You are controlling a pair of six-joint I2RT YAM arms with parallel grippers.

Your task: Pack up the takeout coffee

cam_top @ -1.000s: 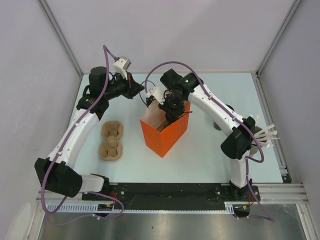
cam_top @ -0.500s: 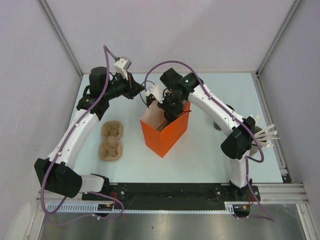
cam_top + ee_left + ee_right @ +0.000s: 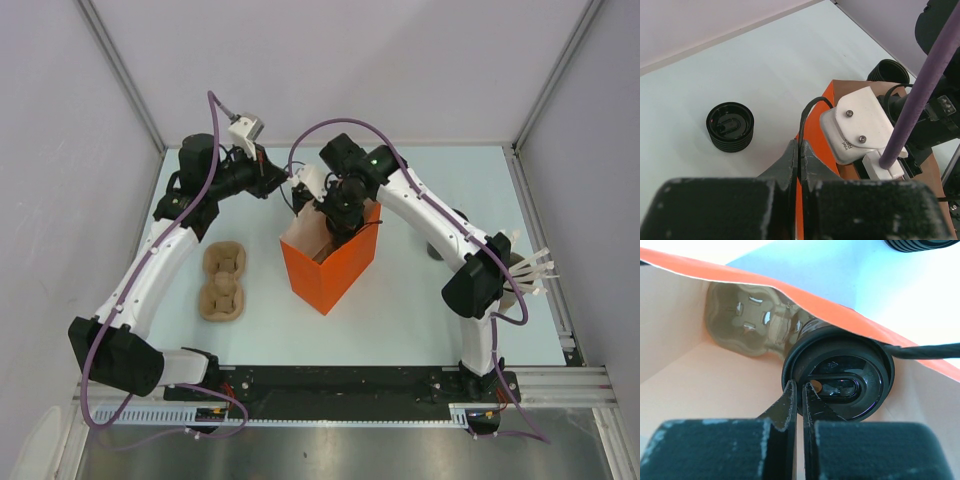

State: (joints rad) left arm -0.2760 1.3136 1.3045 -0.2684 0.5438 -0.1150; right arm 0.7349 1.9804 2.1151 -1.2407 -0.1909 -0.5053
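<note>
Mouth of orange bag point(image 3: 330, 272) crowded: cup point(image 3: 862, 374), pulp tray point(image 3: 746, 315), right end effector point(image 3: 800, 388) inside; table point(image 3: 410, 305) beside open.

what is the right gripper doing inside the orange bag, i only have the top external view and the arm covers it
observer: the right wrist view shows the right gripper shut on the lid rim of the takeout coffee, with the cup down inside the orange bag.
operator: ok and is the left gripper holding the bag or just near it
observer: the left wrist view shows the left gripper pinched shut on the bag's thin black handle, right at the bag's edge.
</note>
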